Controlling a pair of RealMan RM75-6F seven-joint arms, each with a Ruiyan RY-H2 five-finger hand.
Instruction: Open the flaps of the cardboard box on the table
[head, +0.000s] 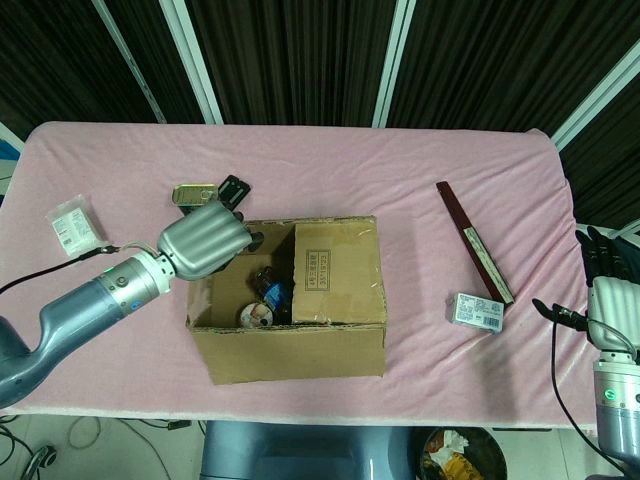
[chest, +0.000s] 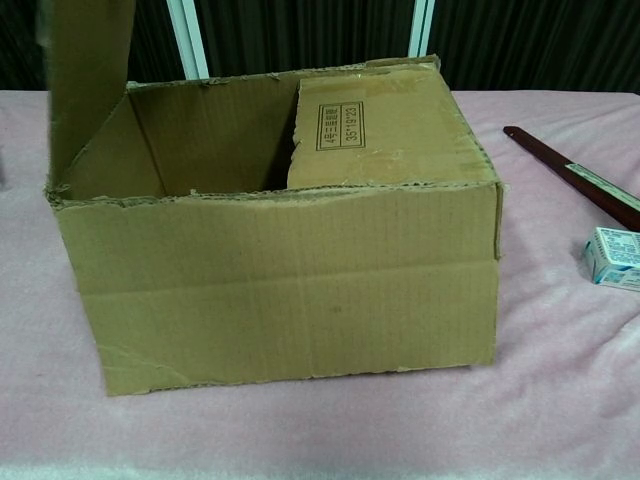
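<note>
In the head view, the box (head: 290, 300) stood on the pink counter (head: 420, 190). The left hand (head: 205, 240) was clenched on the raised left flap (head: 215, 262); the right hand (head: 605, 275), fingers spread, held nothing. A bottle (head: 272, 295) lay inside. In the chest view, only the upright flap (chest: 85, 80) showed, no hands.

Matt brown corrugated cardboard box (chest: 290, 270) with ragged edges on soft pink cloth (head: 400, 170).
</note>
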